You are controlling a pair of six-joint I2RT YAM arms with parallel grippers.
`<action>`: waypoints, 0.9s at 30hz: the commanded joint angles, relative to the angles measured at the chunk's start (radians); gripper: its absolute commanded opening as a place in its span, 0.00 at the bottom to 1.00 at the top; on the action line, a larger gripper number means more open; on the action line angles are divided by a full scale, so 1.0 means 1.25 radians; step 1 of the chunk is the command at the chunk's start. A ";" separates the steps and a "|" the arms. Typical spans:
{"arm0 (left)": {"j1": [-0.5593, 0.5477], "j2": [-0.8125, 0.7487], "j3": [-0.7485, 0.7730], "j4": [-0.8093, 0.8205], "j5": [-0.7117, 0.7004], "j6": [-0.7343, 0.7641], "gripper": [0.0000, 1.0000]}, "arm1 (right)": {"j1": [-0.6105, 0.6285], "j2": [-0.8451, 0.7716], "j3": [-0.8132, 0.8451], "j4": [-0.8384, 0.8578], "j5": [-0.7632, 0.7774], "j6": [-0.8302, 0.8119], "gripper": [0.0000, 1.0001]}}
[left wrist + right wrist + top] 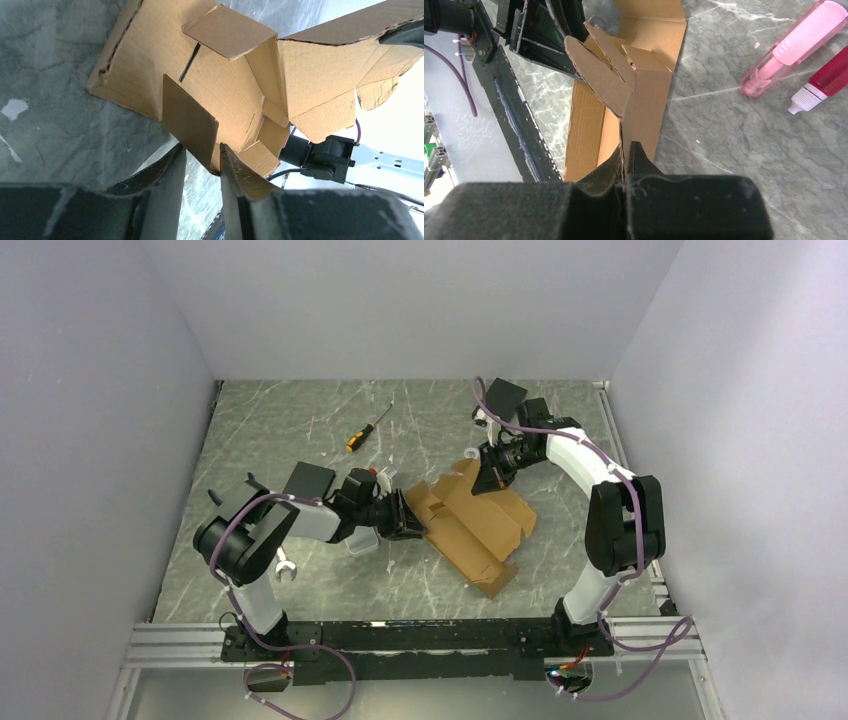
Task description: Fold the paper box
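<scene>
The paper box (pixel 478 525) lies near the middle of the grey-green marbled tabletop (pixel 290 430), a partly folded tan sheet. Its long axis runs on a diagonal from far-left to near-right, and several flaps stand up along its far-left end. The left gripper (pixel 202 160) reaches in from the left at that end. Its fingers (pixel 167 185) are a little spread, and the lower corner of one raised flap dips into the gap between them. The right gripper (pixel 625 155) comes from the far side with its jaws pressed together, pinching the thin edge of an upright panel. A yellow-handled screwdriver (pixel 367 428) lies well apart toward the far wall. A pink bottle (pixel 794 45) and a red bottle (pixel 824 80) lie side by side near the box. Plain pale walls enclose the tabletop on three sides.
</scene>
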 commanded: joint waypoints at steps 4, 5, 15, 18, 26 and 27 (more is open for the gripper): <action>0.010 -0.051 -0.012 0.044 0.024 -0.019 0.41 | 0.001 0.011 -0.017 0.037 0.000 -0.004 0.00; 0.011 -0.058 -0.016 0.045 0.023 -0.021 0.42 | 0.002 0.011 -0.018 0.038 0.001 -0.003 0.00; 0.016 -0.115 -0.044 0.017 0.020 -0.018 0.46 | 0.003 0.013 -0.024 0.047 0.010 0.001 0.00; 0.018 -0.126 -0.052 0.016 0.025 -0.019 0.46 | 0.003 0.006 -0.027 0.056 0.021 0.003 0.00; 0.020 -0.168 -0.070 -0.019 0.026 -0.010 0.48 | 0.006 -0.007 -0.034 0.071 0.037 0.009 0.00; 0.020 -0.174 -0.072 -0.027 0.024 -0.006 0.48 | 0.006 -0.008 -0.034 0.071 0.039 0.011 0.00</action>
